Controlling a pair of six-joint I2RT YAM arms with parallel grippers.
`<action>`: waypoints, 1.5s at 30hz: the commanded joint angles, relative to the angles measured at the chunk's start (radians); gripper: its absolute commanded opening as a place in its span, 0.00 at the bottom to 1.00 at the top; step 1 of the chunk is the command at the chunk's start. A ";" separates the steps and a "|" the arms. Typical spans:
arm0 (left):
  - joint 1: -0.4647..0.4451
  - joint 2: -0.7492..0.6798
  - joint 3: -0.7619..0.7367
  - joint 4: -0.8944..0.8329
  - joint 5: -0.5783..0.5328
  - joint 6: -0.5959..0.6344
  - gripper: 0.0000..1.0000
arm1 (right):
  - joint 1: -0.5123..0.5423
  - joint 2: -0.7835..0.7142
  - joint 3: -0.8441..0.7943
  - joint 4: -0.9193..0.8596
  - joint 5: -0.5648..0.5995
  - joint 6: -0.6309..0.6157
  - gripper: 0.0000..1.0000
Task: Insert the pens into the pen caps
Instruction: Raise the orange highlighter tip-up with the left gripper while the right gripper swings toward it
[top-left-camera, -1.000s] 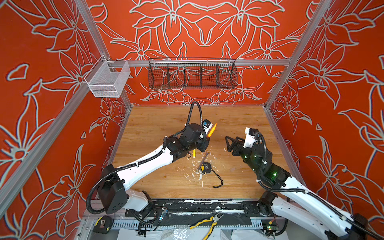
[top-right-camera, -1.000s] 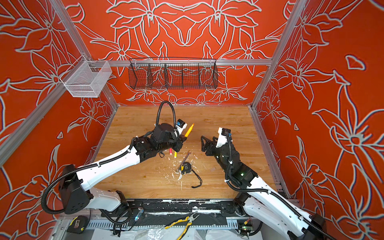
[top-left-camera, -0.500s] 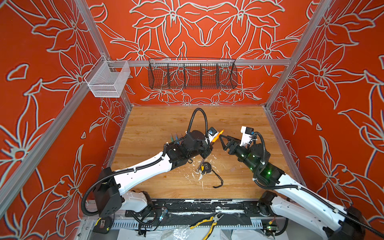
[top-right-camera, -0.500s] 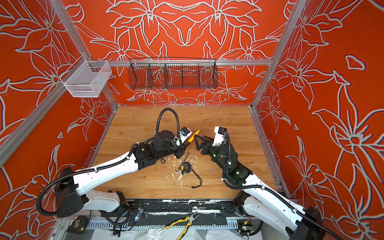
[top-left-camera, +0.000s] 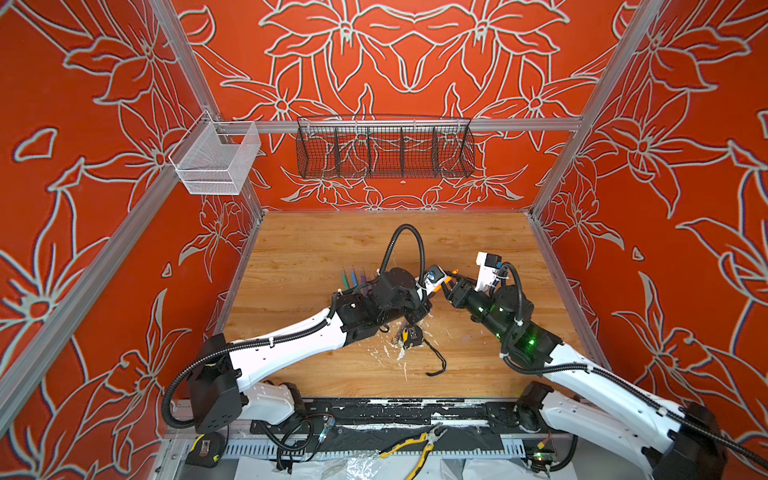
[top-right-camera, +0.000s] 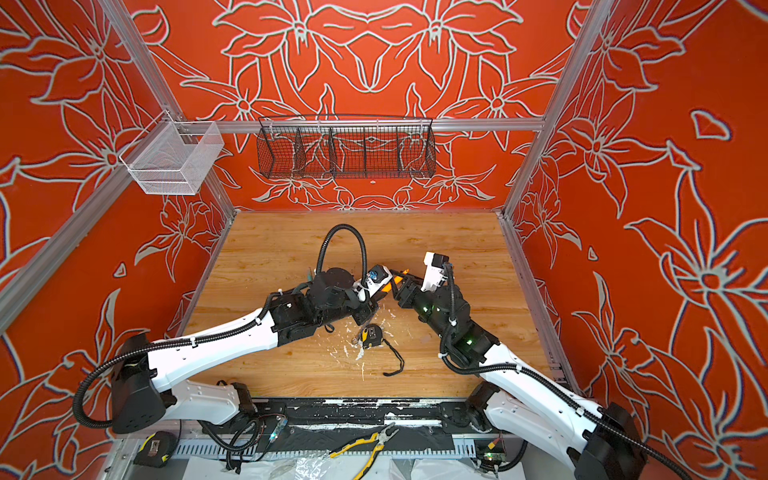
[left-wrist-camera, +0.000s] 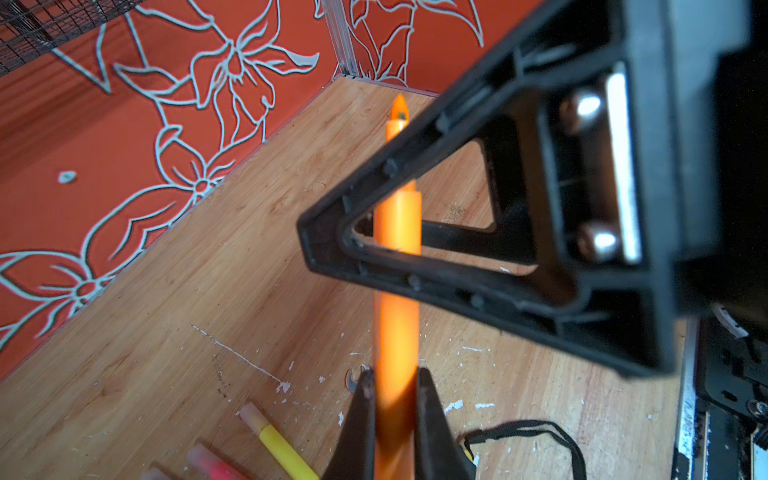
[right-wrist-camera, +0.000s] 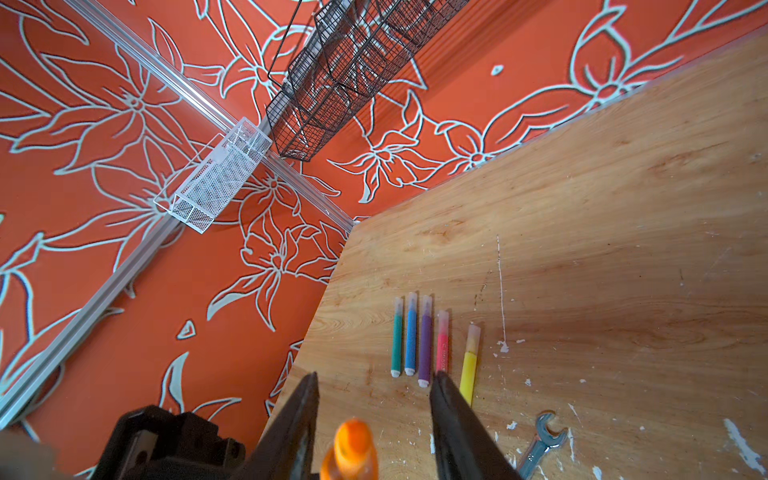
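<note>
Left gripper (left-wrist-camera: 395, 386) clamped on orange pen (left-wrist-camera: 397, 232), holding it off table, tip aimed at partner so other arm can work that end. Right gripper (right-wrist-camera: 375, 375): jaws apart, straddling pen's tip, not touching it; nothing else seen between them. Table (right-wrist-camera: 623, 208): paint-flecked wood under both arms. Row of five pens (right-wrist-camera: 424, 340) lies parallel, well aside, clear caps (right-wrist-camera: 442, 318) on ends, judged parked as finished, out of reach path. Orange looks last. Cap on orange tip: cannot tell. Wrench (right-wrist-camera: 540, 436) nearby, unrelated.
</note>
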 joint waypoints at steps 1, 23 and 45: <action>-0.014 -0.010 -0.003 0.025 0.000 0.031 0.00 | 0.004 -0.018 -0.001 0.018 0.012 0.014 0.46; -0.036 0.027 0.009 0.048 -0.024 0.033 0.27 | 0.011 -0.001 0.002 0.041 -0.017 0.027 0.03; -0.037 0.076 0.025 0.071 -0.002 0.025 0.29 | 0.041 0.038 -0.003 0.090 -0.028 0.041 0.00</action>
